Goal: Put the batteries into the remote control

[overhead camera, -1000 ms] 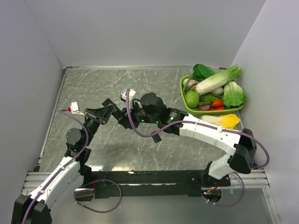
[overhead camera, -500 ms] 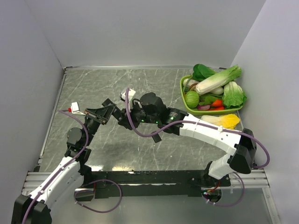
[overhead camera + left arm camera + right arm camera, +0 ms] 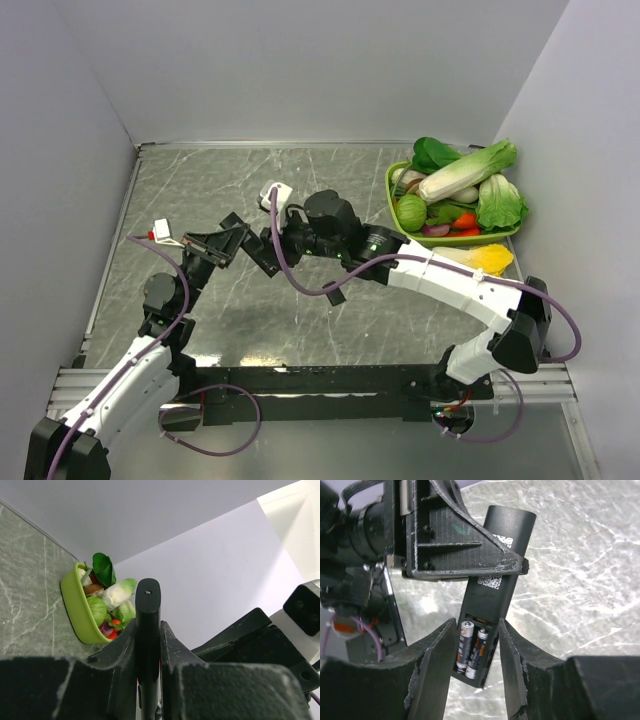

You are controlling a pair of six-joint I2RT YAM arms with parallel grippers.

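The remote control (image 3: 494,582) is a slim black bar held off the table, with my left gripper (image 3: 455,545) shut near the end away from its batteries. Its battery bay faces the right wrist camera, and two batteries (image 3: 472,649) lie side by side in it. My right gripper (image 3: 476,625) is open, one finger on each side of the remote's battery end without clamping it. In the left wrist view the remote control (image 3: 148,600) stands edge-on between the shut fingers of the left gripper (image 3: 148,630). From above, the left gripper (image 3: 232,238) and right gripper (image 3: 283,245) meet over the middle of the table.
A green basket (image 3: 393,205) heaped with vegetables stands at the back right, with a yellow-tipped cabbage (image 3: 482,260) lying just in front of it. A small flat black piece (image 3: 335,292) lies on the marble table (image 3: 330,170) under the right arm. Grey walls enclose three sides.
My right gripper's jaws have spread apart around the remote's battery end, and its wrist has drawn slightly away towards the back. The left gripper holds the remote still.
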